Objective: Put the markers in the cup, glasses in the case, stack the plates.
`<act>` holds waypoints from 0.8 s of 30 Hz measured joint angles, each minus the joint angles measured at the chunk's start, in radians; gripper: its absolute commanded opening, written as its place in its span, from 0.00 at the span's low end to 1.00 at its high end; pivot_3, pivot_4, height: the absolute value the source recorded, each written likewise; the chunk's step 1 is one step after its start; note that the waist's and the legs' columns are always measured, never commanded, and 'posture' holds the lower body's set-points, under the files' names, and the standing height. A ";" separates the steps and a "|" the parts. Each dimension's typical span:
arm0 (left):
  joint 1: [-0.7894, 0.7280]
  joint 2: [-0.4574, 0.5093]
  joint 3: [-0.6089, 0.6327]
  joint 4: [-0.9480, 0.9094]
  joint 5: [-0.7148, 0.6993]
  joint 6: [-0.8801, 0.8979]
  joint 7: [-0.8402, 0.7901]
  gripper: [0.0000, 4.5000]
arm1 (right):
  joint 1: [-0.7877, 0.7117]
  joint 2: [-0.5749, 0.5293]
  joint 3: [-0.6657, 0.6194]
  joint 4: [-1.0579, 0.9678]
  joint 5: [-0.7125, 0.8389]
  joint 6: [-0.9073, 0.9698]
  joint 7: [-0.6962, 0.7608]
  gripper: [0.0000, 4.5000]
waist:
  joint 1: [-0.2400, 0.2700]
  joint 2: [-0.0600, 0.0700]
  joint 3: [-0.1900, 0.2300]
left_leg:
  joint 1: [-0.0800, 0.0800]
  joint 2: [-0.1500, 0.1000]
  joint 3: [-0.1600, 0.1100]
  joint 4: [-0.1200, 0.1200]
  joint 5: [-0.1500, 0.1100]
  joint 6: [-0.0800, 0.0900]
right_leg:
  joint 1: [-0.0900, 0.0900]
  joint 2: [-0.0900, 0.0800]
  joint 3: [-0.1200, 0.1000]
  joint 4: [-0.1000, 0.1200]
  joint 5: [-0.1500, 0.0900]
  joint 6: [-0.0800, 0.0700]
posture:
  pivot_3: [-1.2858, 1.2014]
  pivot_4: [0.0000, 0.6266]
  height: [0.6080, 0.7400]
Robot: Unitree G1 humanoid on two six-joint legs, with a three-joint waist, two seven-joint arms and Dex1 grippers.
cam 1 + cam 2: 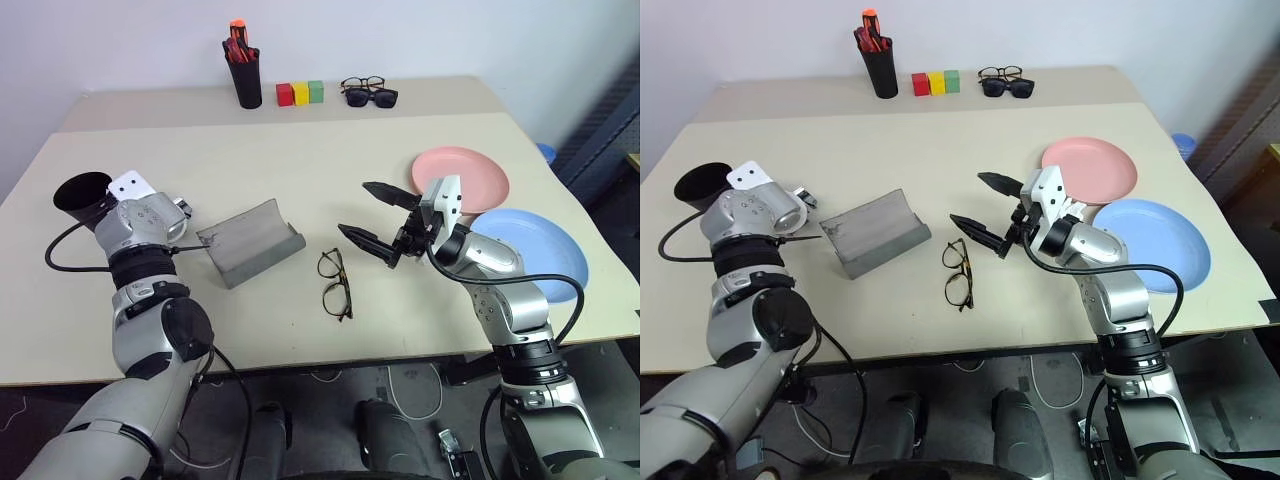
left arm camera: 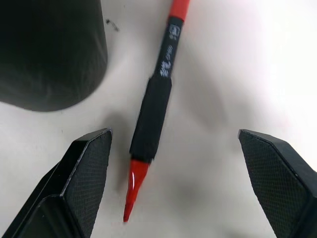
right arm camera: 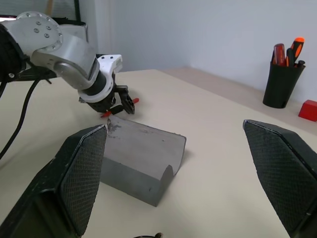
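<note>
Leftmost on the beige bench (image 1: 300, 160) stood the wide black plastic cup (image 1: 82, 193), and I could not see whether anything was in it. Just beside it my left fingers (image 2: 173, 193) were spread wide and grasping nothing, pointing down over the black-bodied marker with the red cap and tip (image 2: 151, 106), which lay flat on the bench between them, close to the cup's wall. I judged that picking up this marker was the step in hand. To do it well I would lower straight down, centre the black barrel between the two fingers rather than the thin red tip, and close across the barrel so it could not swivel, then lift clear of the cup's rim before tipping it in.

Next along lay the grey oblong hard-shell case (image 1: 250, 242), open, with nothing in it. Beside it rested the thin dark-framed glasses with clear lenses (image 1: 335, 283), folded, on the bare bench. My right fingers (image 1: 378, 218) hovered above and just past them, released and wide apart, empty. Farther right the salmon pink plate (image 1: 480, 170) and light blue plate (image 1: 545, 245) sat side by side, unstacked and empty.
</note>
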 measured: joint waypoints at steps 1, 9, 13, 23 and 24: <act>0.009 -0.008 -0.024 -0.021 0.007 0.013 -0.007 0.92 | 0.000 0.001 0.000 0.000 0.000 0.000 0.000 1.00 | 0.002 0.000 0.000 | 0.000 0.000 0.000 0.000 0.000 0.000 | 0.000 0.000 0.000 0.000 0.000 0.000 | 0.52 0.24 1.00; 0.035 -0.081 -0.096 -0.102 0.075 0.028 0.066 0.92 | -0.002 0.004 0.000 0.002 -0.003 -0.001 0.000 1.00 | -0.005 -0.001 0.001 | 0.000 0.000 0.000 -0.001 0.000 0.000 | -0.001 0.000 0.000 0.000 0.000 0.000 | 0.52 0.24 1.00; 0.005 -0.066 -0.096 -0.029 0.087 -0.016 0.090 0.92 | -0.002 0.005 0.000 0.003 -0.004 -0.001 -0.001 1.00 | -0.008 -0.001 0.001 | 0.000 0.000 0.000 -0.001 0.000 0.000 | -0.002 0.001 0.000 0.000 0.000 0.001 | 0.52 0.24 1.00; -0.022 -0.006 -0.089 0.078 0.094 -0.088 0.122 0.92 | 0.007 0.005 0.000 0.002 -0.004 -0.001 -0.013 1.00 | -0.029 -0.002 0.001 | 0.000 0.000 0.000 -0.002 0.000 0.000 | -0.002 0.001 0.000 0.000 0.000 0.001 | 0.52 0.24 1.00; -0.022 -0.004 -0.090 0.082 0.095 -0.092 0.125 0.92 | 0.008 0.005 0.000 0.002 -0.004 -0.001 -0.014 1.00 | -0.029 -0.002 0.001 | 0.000 0.000 0.000 -0.002 0.000 0.000 | -0.002 0.001 0.000 0.000 0.000 0.001 | 0.52 0.24 1.00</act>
